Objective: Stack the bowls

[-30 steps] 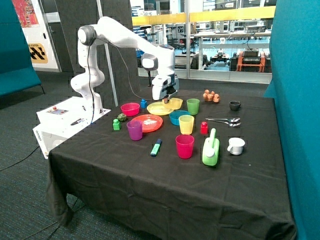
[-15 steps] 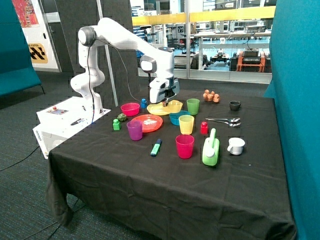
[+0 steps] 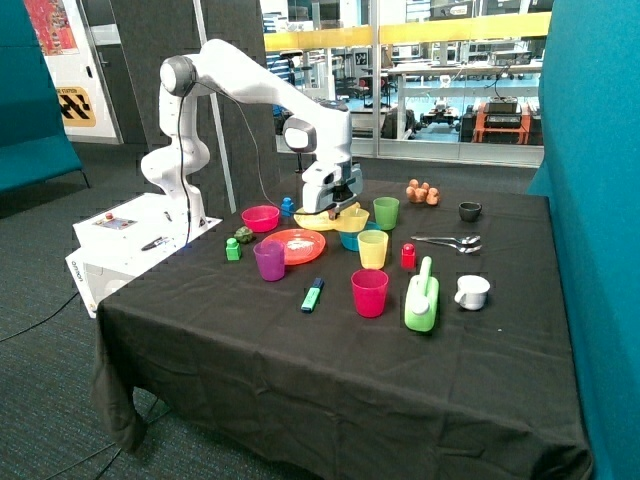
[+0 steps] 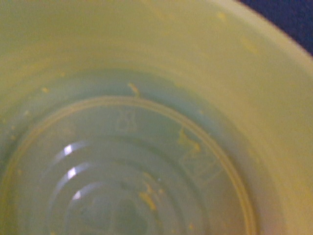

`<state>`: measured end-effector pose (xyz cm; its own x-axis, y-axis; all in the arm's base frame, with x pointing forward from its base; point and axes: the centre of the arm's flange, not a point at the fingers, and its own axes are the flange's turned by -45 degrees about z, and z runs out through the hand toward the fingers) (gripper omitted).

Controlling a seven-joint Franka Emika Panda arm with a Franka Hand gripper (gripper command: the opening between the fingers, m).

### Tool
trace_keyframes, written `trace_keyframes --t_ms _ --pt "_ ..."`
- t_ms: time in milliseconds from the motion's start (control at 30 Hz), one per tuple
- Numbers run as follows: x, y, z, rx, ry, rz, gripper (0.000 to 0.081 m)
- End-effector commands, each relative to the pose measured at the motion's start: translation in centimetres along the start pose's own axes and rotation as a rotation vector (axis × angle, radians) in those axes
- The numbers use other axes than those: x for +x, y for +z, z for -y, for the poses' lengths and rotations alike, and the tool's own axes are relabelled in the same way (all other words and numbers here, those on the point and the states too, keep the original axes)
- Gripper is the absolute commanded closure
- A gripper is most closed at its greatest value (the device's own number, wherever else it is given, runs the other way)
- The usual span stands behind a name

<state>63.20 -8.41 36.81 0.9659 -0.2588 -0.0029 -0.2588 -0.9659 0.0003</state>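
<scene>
Three bowls are what I track from the outside camera. The yellow bowl hangs under the gripper, lifted off the cloth and sitting just over the blue bowl; I cannot tell whether the two touch. The pink bowl stands alone on the black tablecloth, well apart from the other two, near a small blue block. A yellow plate shows behind the gripper, and an orange plate lies in front of it. Around the blue bowl stand a green cup and a yellow cup; closer to me are a purple cup and a red cup. From this camera I judge the pincer clamped on the yellow bowl's rim, though the fingers themselves are too small to make out.

On the wrist camera, the yellow bowl's inside fills almost everything: pale yellow plastic with moulded rings on its floor and small specks on the wall. A sliver of dark blue shows past the rim at one corner. No finger is in sight here.
</scene>
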Motion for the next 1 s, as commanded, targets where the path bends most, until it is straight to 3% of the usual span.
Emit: trace_keyframes --t_ms 0,467,967 --pt "1.3 0.6 0.9 0.0003 -0.011 -0.0029 0.0808" --pt "2.7 0.2 3.2 0.0002 -0.039 -0.0029 0.0808" --pt "1.9 1.3 1.1 0.0003 -0.013 -0.0029 0.0808"
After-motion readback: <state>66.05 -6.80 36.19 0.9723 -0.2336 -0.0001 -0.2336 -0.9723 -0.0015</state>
